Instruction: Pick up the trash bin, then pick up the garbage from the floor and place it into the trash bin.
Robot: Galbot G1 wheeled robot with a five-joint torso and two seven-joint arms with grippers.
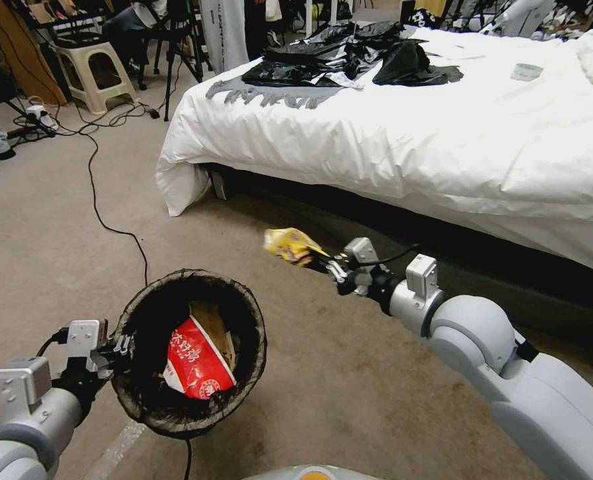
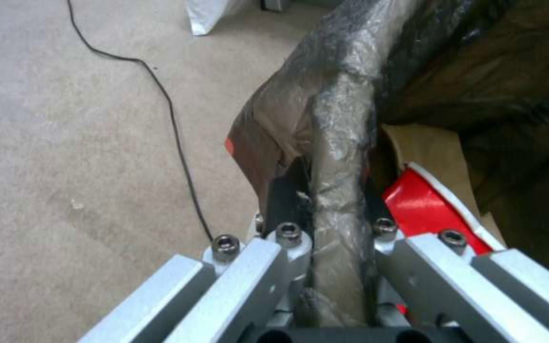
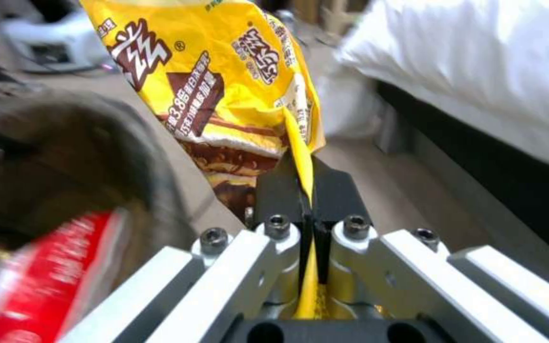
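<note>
Yellow snack packet [image 1: 290, 245] pinched tight in right gripper [image 1: 324, 261], up right of bag-lined trash bin [image 1: 243, 300] clamped at rim by left gripper [image 1: 122, 347], red wrapper [image 1: 196, 365] inside, white bed [image 1: 403, 133] far right.

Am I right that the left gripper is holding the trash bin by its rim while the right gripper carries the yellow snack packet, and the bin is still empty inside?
Not quite: the trash bin is not empty. The head view shows a red-and-white wrapper and tan paper inside it. The rest holds: the left gripper grips the rim, and the right gripper pinches the yellow snack packet.
</note>
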